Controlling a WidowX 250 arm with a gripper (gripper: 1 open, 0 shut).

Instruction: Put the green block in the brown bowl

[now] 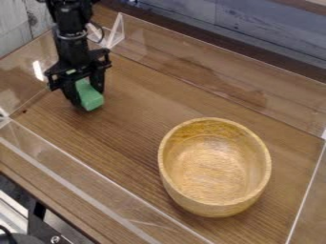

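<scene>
The black gripper [80,84] points straight down at the far left of the wooden table [166,95], and its two fingers are clamped on the green block [87,94], a small smooth bar that sticks out below them, tilted. The brown bowl [214,165] sits well apart from it at the near right; it is big and round, made of light wood with wavy lines in it, and has a thick rim. Clear plastic walls [76,172] stand around the table.
</scene>
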